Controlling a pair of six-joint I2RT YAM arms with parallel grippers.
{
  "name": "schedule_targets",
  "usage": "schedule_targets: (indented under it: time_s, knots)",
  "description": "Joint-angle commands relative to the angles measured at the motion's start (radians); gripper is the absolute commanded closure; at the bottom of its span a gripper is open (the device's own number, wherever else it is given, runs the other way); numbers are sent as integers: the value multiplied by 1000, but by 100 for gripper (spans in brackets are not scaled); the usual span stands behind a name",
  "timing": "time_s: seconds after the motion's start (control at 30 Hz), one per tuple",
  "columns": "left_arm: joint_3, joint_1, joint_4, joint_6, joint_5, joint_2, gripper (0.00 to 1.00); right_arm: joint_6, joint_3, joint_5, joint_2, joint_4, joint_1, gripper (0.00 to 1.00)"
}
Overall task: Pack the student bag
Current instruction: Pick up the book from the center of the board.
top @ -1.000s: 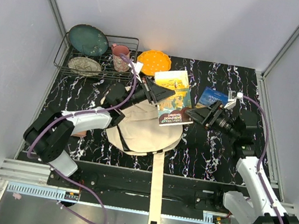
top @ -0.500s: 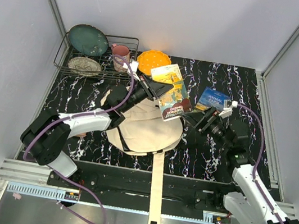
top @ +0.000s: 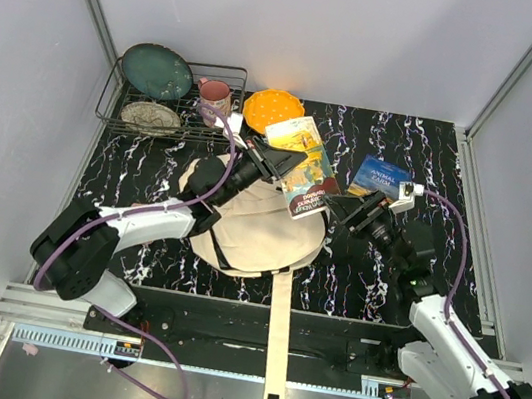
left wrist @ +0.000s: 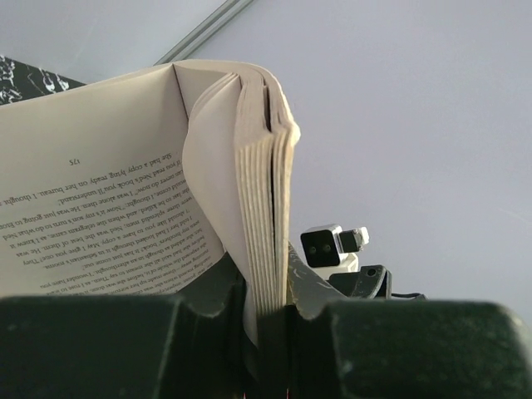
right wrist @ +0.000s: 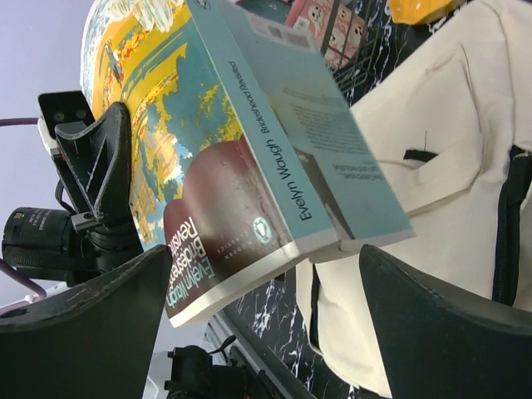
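Observation:
The student bag, a cream canvas backpack, lies flat mid-table with one long strap running off the near edge. Above its far edge my left gripper is shut on a paperback book with a yellow, teal and maroon cover. In the left wrist view the jaws of that gripper pinch the book's page block, which fans open upward. My right gripper stands open just right of the book; in its wrist view the book hangs beyond the wide fingers of the gripper, over the bag.
A second, blue book lies on the black marbled table behind my right gripper. A wire dish rack at the back left holds a teal plate and a pink mug. An orange plate sits beside it.
My right gripper has opened off the book's edge and moved slightly lower. The left gripper has raised and tilted the book slightly toward the back.

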Motion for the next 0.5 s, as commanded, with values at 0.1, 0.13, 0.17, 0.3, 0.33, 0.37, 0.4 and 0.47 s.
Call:
schedule_targets:
  time_s: [0.1, 0.13, 0.17, 0.3, 0.33, 0.37, 0.4, 0.47]
  knots:
    - [18, -6, 179, -26, -32, -69, 100, -30, 13, 14, 50, 156, 9, 1]
    - [20, -6, 182, -32, -29, -63, 100, -13, 12, 8, 82, 181, 10, 0]
    - [21, -7, 186, -37, -29, -58, 100, -6, 5, 5, 97, 207, 15, 0]
    - [15, -12, 208, -41, -28, -51, 100, -3, -13, 29, 137, 341, 30, 0]
    - [11, -12, 211, -46, -29, -52, 100, -12, -10, 28, 150, 348, 33, 0]
    - [9, -12, 215, -49, -28, -51, 100, -18, -5, 28, 156, 358, 36, 0]
    - [1, -13, 223, -50, -28, -51, 100, -21, -5, 31, 159, 379, 39, 0]
    - [-2, -13, 222, -51, -31, -55, 100, -27, -5, 34, 173, 400, 41, 0]
